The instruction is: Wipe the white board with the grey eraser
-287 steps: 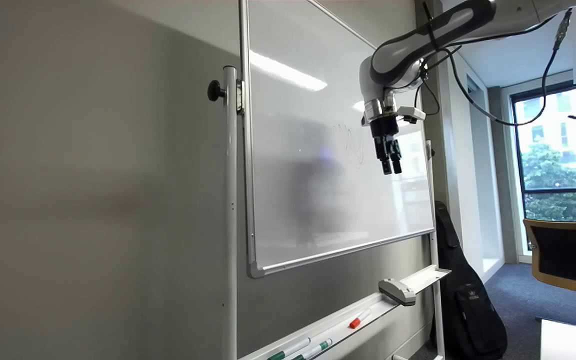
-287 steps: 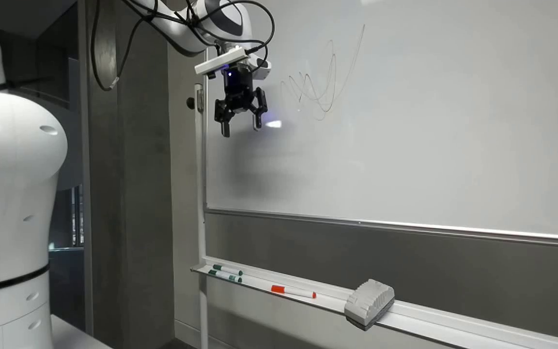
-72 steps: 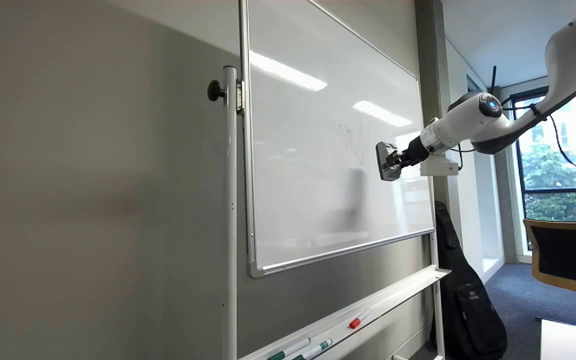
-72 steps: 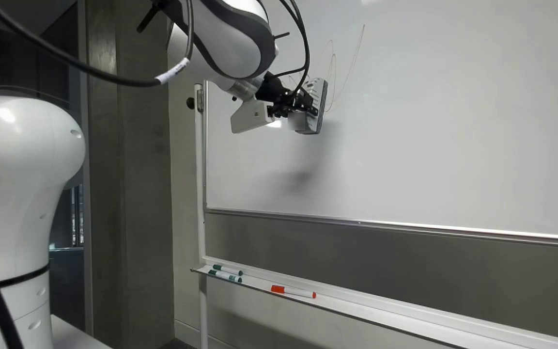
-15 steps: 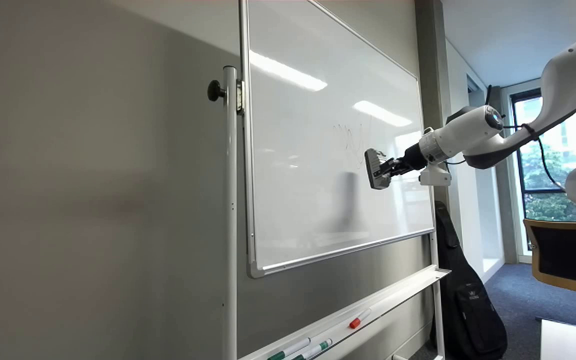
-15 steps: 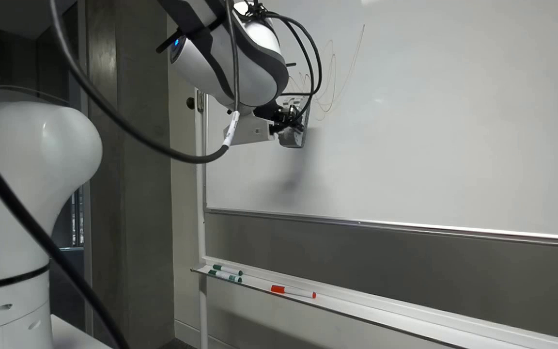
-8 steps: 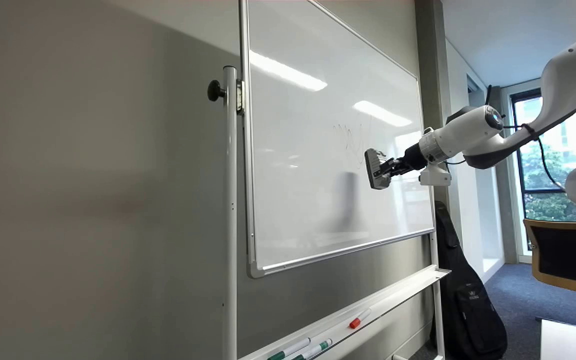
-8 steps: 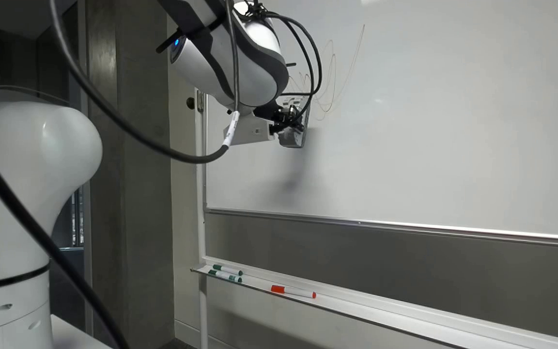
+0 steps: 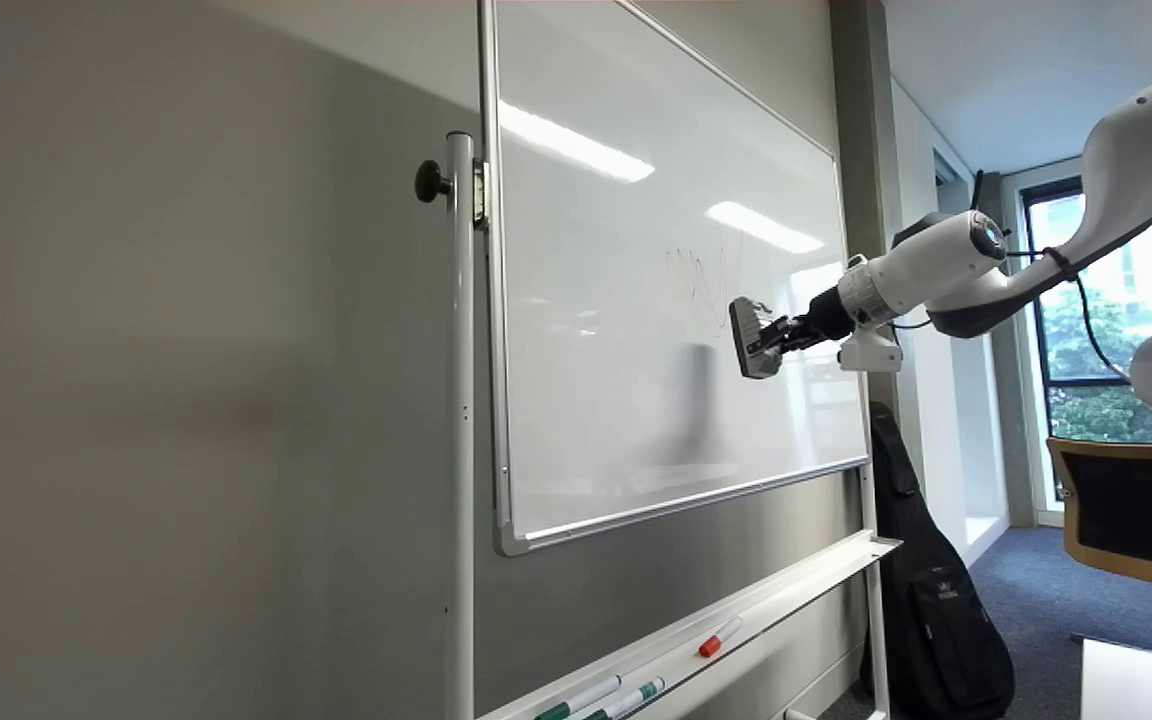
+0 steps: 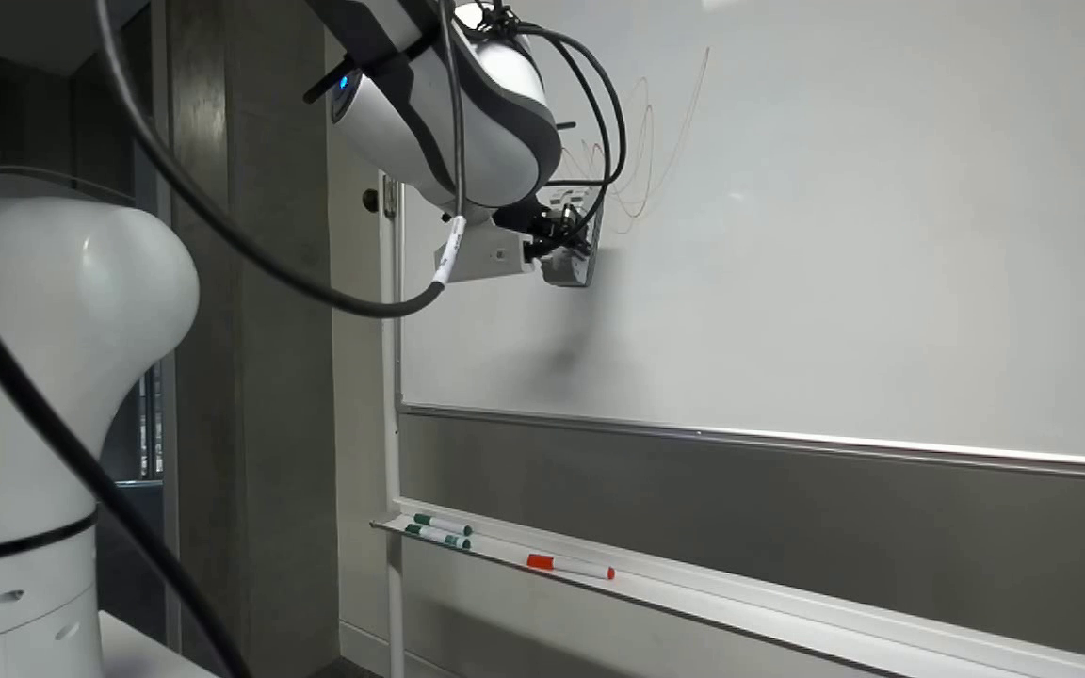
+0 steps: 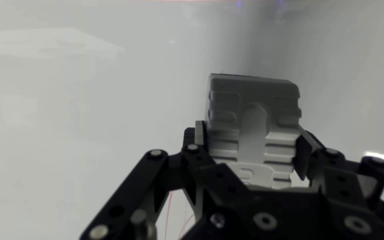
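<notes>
Gripper [image 11: 252,143]: one; jaws drawn in to the block's width, clamped on opposite sides of the grey eraser [image 11: 253,116].

Grey eraser: held up before the white board [image 9: 586,400], darker side toward it. Contact cannot be confirmed; the shadow falling apart from it suggests a gap.

Progress, done: eraser off the tray [image 10: 740,603] and gripped. Progress, left: the wiping itself, judged barely begun if at all. Thin red scribble [image 10: 651,141] stands on the board, at 1 o'clock of the eraser in an exterior view, partly masked by cables [image 10: 623,137]; some of its lines show toward 7 o'clock in the wrist view. Pressing flat and stroking across every loop would seem to follow.

Edges, same exterior view: bottom rail [image 10: 693,431] well apart at 6 o'clock; upright post [image 10: 389,358] at 9 o'clock, likely the tighter side. Tray below the rail, bearing two green marker pens [image 10: 437,536] and one red marker pen [image 10: 571,567].

Open room: broad unmarked board from 3 to 5 o'clock, probably ample for long strokes.
</notes>
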Robot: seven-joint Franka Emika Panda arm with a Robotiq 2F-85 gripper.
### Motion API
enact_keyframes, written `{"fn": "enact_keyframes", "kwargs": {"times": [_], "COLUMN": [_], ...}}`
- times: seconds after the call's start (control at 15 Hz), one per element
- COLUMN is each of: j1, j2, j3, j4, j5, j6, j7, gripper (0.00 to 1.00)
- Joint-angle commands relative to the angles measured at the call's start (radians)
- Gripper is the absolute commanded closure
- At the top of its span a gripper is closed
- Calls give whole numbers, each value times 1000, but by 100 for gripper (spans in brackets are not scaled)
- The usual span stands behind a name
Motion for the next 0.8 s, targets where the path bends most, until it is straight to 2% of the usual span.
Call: {"fn": "enact_keyframes", "kwargs": {"times": [0.0,0.6,0.67,0.73], "j1": [20,20,20,37], "j2": [-27,-27,-27,-53], "j3": [-26,-26,-26,-32], "j4": [-12,-12,-12,-13], "j5": [63,63,63,56], "j6": [-16,-16,-16,-35], "j7": [-91,-91,-91,-99], "gripper": [37,37,62,62]}}
